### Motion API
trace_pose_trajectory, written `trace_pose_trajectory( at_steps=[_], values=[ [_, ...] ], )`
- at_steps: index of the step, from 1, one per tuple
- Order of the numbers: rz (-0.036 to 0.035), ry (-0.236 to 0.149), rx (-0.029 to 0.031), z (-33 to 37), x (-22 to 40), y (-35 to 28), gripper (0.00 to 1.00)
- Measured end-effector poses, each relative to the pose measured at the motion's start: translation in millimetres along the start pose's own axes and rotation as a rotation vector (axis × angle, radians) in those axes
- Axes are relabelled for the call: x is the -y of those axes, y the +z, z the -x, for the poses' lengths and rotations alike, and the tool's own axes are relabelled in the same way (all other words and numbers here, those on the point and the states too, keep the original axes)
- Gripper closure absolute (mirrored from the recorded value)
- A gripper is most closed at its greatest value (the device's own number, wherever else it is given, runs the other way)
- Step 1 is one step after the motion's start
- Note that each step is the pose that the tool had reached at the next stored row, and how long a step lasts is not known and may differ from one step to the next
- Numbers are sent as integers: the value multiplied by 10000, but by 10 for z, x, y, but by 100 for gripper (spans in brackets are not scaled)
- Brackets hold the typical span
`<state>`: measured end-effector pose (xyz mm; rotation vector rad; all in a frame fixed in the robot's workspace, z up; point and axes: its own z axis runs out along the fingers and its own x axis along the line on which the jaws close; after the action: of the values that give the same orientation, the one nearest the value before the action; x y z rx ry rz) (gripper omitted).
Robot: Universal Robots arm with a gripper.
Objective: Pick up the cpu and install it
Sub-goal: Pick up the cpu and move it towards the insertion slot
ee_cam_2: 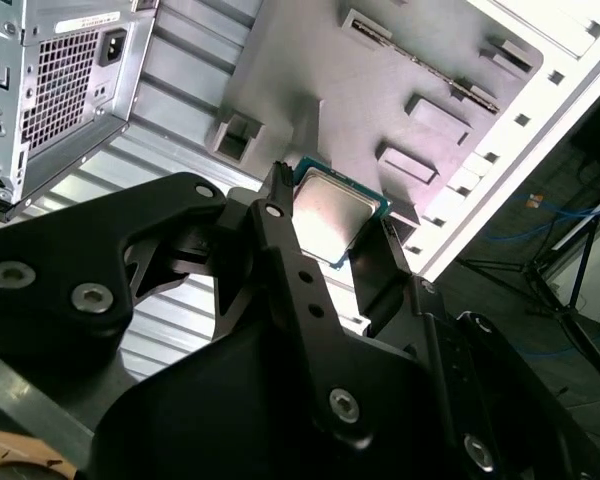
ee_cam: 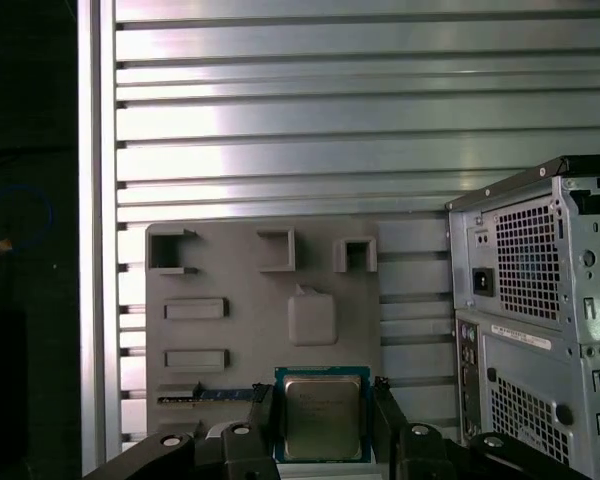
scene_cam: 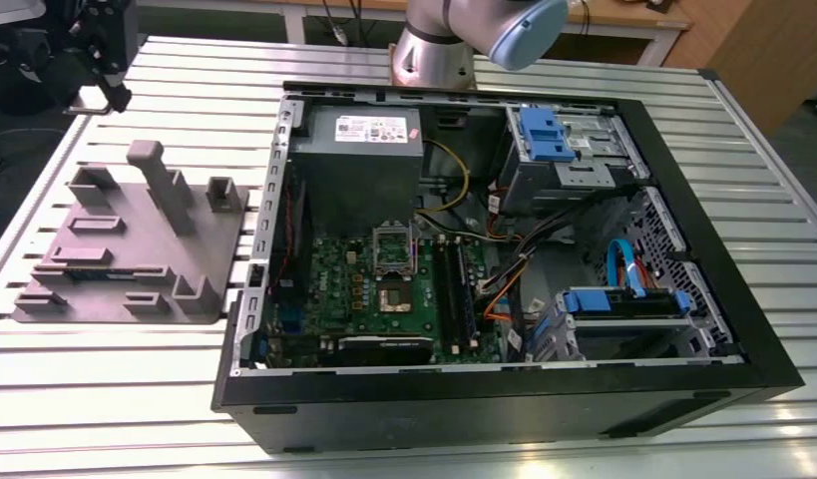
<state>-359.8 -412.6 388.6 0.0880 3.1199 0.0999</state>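
Note:
The cpu (ee_cam: 323,415), a small square chip with a silvery top and a blue-green rim, is clamped between my gripper's (ee_cam: 325,420) two black fingers (ee_cam: 264,418). The second wrist view shows the cpu (ee_cam_2: 335,213) held the same way, with my gripper (ee_cam_2: 335,228) shut on its edges. It hangs well above the grey fixture tray (ee_cam: 230,340). In the exterior view my gripper (scene_cam: 105,80) is at the far left, beyond the fixture tray (scene_cam: 129,239). The open computer case (scene_cam: 701,200) holds the green motherboard (scene_cam: 331,279) with its socket (scene_cam: 392,291) uncovered.
The grey power supply (scene_cam: 355,150) sits at the back of the case, above the motherboard. Blue drive brackets (scene_cam: 542,130) and cables (scene_cam: 515,269) fill the case's right side. The arm's base (scene_cam: 442,50) stands behind the case. The table's edge (ee_cam: 95,250) borders the dark floor.

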Motion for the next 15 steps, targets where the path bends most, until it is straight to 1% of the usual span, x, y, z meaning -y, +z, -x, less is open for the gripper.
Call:
trace_pose_trajectory(
  at_steps=[8,11,15],
  values=[
    [0,-2,0,6,-1,0,53],
    [0,-1,0,30,-2,1,53],
    [0,-1,1,94,-5,2,53]
  ],
)
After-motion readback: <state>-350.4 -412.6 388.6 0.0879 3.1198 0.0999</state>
